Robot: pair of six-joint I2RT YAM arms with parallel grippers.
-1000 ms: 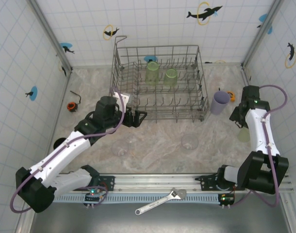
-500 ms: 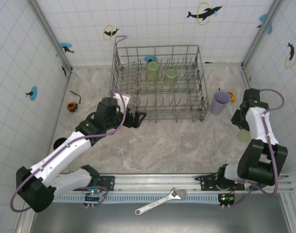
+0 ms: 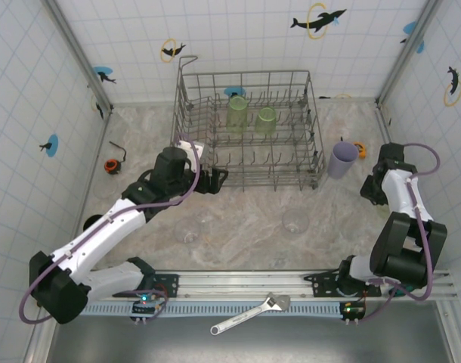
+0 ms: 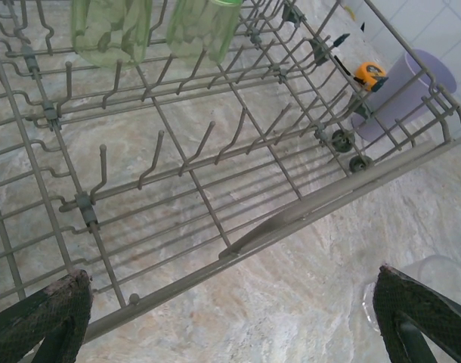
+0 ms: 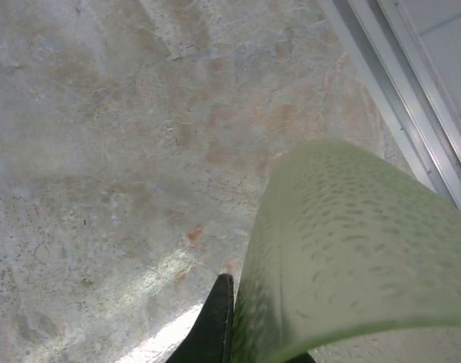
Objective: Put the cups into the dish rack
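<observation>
a green cup [image 5: 344, 249] sits close against the right wrist camera, its dimpled translucent wall curving across the lower right of that view with marble beneath it; which way its mouth or long axis points i cannot tell. the right gripper [image 3: 372, 190] is clenched on this cup, one dark finger [image 5: 219, 318] pressed to its wall, low over the table [image 3: 245, 215] near the right-hand wall. a little farther back, the lavender cup [image 3: 341, 159] stands upright, mouth up, just beside the right end of the dish rack [image 3: 276, 180]; whether they touch i cannot tell. the rack lies with its long side running left to right across the far half of the table, tines upright, loop handle at its far left corner. inside it, two green cups [image 3: 237, 112] stand side by side in the far rows, long axes roughly upright and leaning a little among the tines. two clear cups [image 3: 295, 221] stand on the marble in front of the rack, one to the right and one to the left, well apart. the left gripper [image 4: 230, 325] hangs with jaws spread wide, grasping nothing, just outside the rack's near left edge. a black mug [image 3: 92, 224] sits at the left edge, partly behind the left arm. an orange tape measure [image 3: 359, 149] lies beside the lavender cup, and a wrench [image 3: 249, 312] lies near the arm bases.
</observation>
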